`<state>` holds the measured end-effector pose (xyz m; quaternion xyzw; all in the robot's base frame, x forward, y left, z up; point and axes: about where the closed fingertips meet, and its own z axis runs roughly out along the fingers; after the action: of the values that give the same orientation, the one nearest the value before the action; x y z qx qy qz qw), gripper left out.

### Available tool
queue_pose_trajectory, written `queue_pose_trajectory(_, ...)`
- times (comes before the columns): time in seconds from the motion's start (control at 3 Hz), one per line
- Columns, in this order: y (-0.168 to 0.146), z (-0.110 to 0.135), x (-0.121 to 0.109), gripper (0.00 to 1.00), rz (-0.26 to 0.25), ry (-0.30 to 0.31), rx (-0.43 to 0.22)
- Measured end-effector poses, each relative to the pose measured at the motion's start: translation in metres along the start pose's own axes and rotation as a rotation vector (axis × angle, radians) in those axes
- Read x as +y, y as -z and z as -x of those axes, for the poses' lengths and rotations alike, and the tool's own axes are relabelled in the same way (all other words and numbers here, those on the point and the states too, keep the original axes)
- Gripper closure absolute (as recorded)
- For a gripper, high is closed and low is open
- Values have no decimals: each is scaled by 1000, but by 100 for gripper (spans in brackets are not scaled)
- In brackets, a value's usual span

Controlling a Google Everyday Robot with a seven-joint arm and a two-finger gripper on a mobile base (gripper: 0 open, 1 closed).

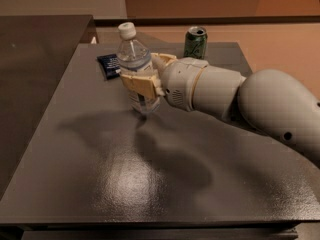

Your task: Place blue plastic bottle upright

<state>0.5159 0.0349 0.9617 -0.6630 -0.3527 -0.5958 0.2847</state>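
Observation:
The blue plastic bottle (134, 54) is clear with a white cap and a pale label. It stands nearly upright, tilted slightly left, with its base at or just above the dark table (150, 184). My gripper (142, 81) is shut on the bottle around its middle, its cream fingers (137, 84) across the label. The white arm comes in from the right.
A green drink can (195, 42) stands at the table's far edge, behind the arm. A small dark blue snack packet (108, 65) lies left of the bottle. A second dark surface (35, 59) adjoins on the left.

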Motion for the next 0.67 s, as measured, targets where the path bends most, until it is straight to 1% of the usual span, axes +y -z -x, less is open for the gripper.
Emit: queue_pose_trajectory(0.67, 4, 18, 5, 100, 36, -70, 59)
